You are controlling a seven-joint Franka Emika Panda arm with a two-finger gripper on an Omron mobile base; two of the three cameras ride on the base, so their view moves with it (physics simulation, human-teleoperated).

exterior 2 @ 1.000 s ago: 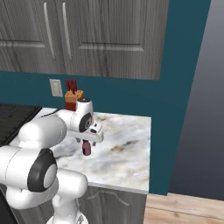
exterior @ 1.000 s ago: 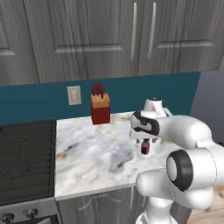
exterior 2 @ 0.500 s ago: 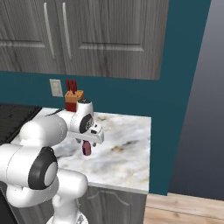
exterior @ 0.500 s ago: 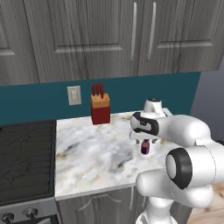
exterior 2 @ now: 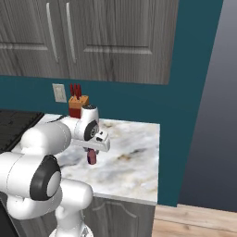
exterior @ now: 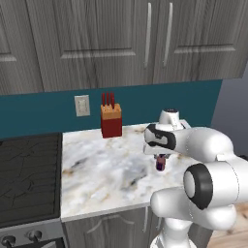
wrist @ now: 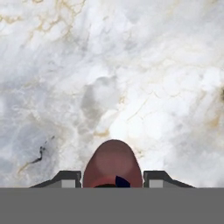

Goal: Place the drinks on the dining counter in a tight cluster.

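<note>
A short dark-maroon bottle (exterior: 160, 164) (exterior 2: 92, 157) stands upright on the small marble counter (exterior: 106, 174), near its right half. My gripper (exterior: 160, 158) (exterior 2: 92, 150) reaches straight down over it and is shut on it. In the hand view the bottle's rounded maroon body (wrist: 113, 162) sits between the two dark fingertips (wrist: 65, 177), which press against its sides. The white arm hides the bottle's top in both base views. The dining counter is out of view.
A red knife block (exterior: 111, 123) (exterior 2: 76, 105) stands at the back wall beside a wall outlet (exterior: 82, 105). A black stove (exterior: 26, 174) adjoins the counter on the left. The counter ends at its right edge (exterior 2: 157, 162); dark cabinets hang above.
The jaws have closed in on the maroon bottle. The arm and the bottle stay where they were.
</note>
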